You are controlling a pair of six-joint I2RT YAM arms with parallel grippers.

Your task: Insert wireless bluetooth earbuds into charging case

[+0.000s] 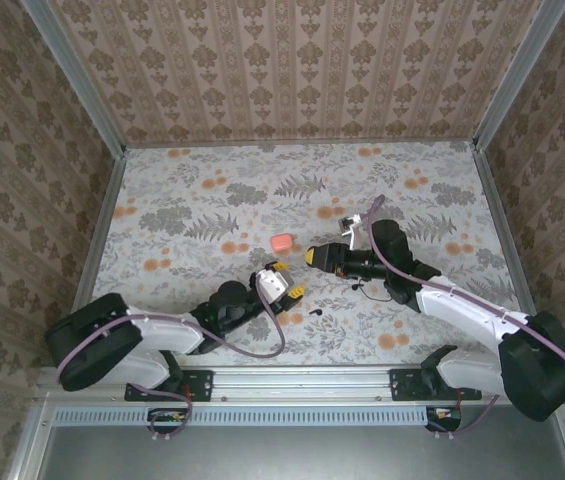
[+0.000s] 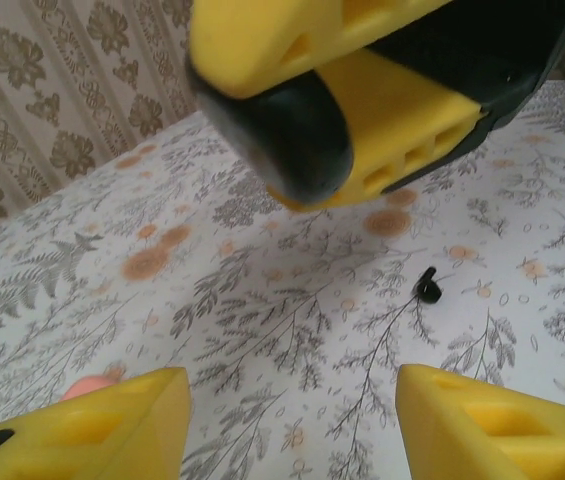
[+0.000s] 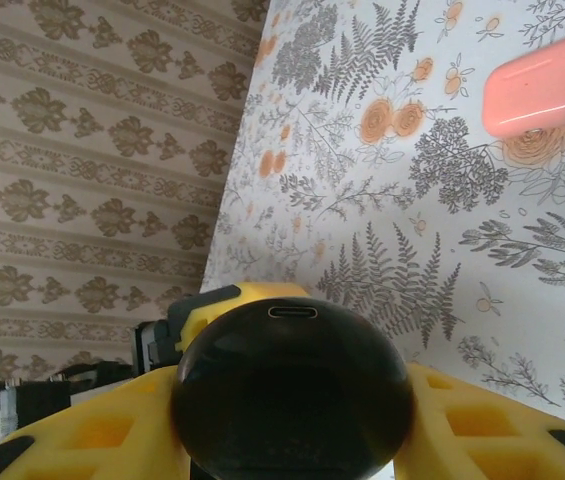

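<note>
While the right gripper [image 1: 312, 257] is clamping the black case [image 3: 292, 390], the left gripper [image 2: 290, 400], jaws apart, is nearing the case, high above the earbud [image 2: 427, 287].

- Left arm [image 1: 152, 345]: white link shells, rounded black joint housings.
- Right arm [image 1: 462, 308]: same white-and-black build.
- Mauve-grey cable [image 1: 252, 355] runs along each arm.
- Left gripper [image 1: 288, 281]: yellow fingers [image 2: 102, 425] with cut-out slots and black trim.
- Right gripper [image 1: 311, 257]: yellow slotted fingers [image 3: 92, 432], black body.
- Black base brackets [image 1: 190, 381] at the foot of each arm.
</note>
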